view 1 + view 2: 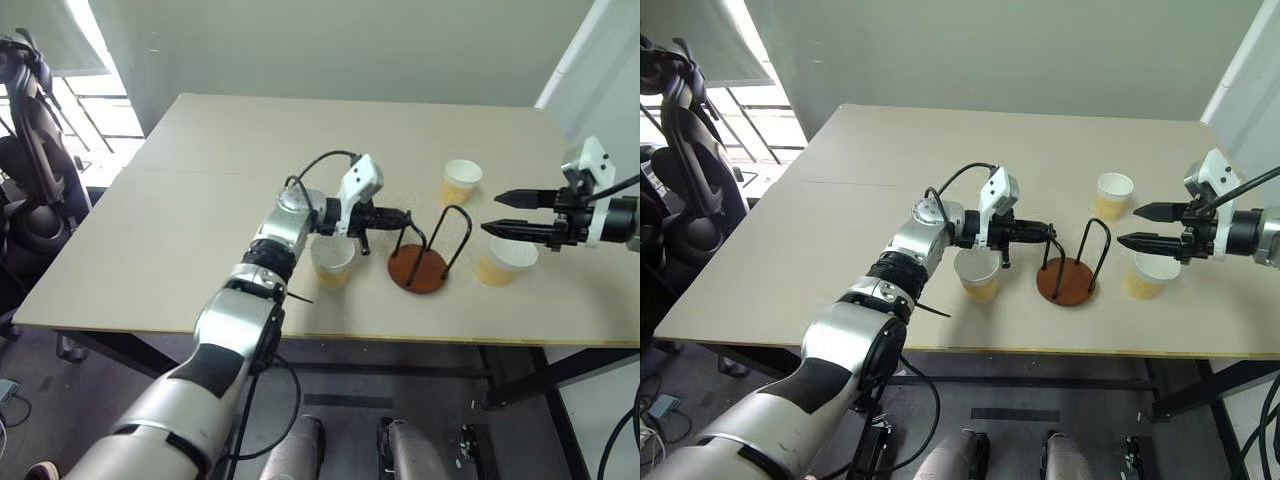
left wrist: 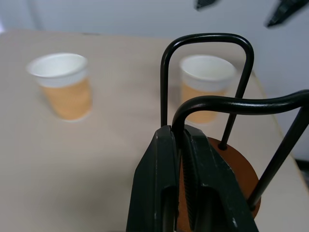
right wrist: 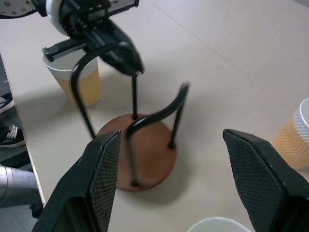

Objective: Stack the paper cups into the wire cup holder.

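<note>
On the worktop: the worktop holds the wire cup holder near its front edge, with three paper cups around it.
Cup by the left hand: one paper cup stands upright just beside the holder, under the left hand.
Far cup: a second paper cup stands upright behind the holder, apart from it.
Cup by the right hand: the third paper cup stands upright on the holder's other side, below the right hand.
Holder's pose: its round brown base lies flat and its black wire loops stand straight up.
Left hand: the left hand reaches sideways toward the right hand, almost level, and its two fingers are pinched shut on one wire loop.
Right hand: the right hand points back toward the holder, held above the worktop, fingers spread wide with nothing between them.
Left wrist view: up close, the wire runs between the two black fingers.
Right wrist view: from the other side, the left hand's grip on the loop top shows.
</note>
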Controlling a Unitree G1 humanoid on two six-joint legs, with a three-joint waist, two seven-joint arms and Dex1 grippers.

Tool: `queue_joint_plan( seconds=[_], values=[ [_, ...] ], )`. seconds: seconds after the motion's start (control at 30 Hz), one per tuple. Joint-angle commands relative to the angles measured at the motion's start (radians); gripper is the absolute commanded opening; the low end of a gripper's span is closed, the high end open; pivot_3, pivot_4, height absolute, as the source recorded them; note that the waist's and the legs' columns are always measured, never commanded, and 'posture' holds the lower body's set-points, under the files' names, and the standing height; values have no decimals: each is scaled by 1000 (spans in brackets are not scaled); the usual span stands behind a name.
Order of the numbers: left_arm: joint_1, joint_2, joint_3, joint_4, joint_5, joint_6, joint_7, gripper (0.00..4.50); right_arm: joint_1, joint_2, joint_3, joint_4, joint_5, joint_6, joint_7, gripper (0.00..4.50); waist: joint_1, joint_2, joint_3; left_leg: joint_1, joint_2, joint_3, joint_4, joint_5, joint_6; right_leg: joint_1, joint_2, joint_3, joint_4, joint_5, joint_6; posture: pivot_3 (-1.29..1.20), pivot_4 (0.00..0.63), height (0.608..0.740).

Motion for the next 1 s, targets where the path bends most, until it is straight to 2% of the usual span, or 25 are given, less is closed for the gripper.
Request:
queue_joint_plan(
  seconds=[0.03,0.37,0.8,0.83,0.9,1.0],
  values=[
    [2,6,-12,-59,-4,-1,-15,27,-18,-35,-36,-2,3,-20,9,3406,0,0,0,0,0,0,0,0,0,0,0,0,0,0,0,0,150,740],
    [12,25,-31,-50,4,-31,33,27,-33,-34,-23,24,-4,-39,2,3406,0,0,0,0,0,1,1,1,2,0,-1,0,0,0,1,0,150,740],
    [38,29,-62,-57,14,-24,3,27,-41,-30,-10,36,-11,-49,10,3406,1,0,0,0,-1,1,1,1,2,1,-1,0,0,0,2,0,150,740],
    [40,29,-65,-60,13,-25,0,583,-41,-30,-10,36,-11,-49,10,3406,1,0,0,0,-1,1,1,1,2,1,-1,0,0,0,2,0,150,740],
    [43,29,-66,-65,9,-29,4,1037,-42,-28,-8,36,-12,-49,9,3406,0,0,0,1,-1,1,1,1,2,2,-1,0,0,0,2,0,150,740],
    [43,29,-65,-68,6,-34,12,2082,-44,-27,-6,39,-13,-52,7,3406,0,0,0,1,-1,1,1,1,2,2,-1,0,0,-1,2,0,150,740]
  ],
)
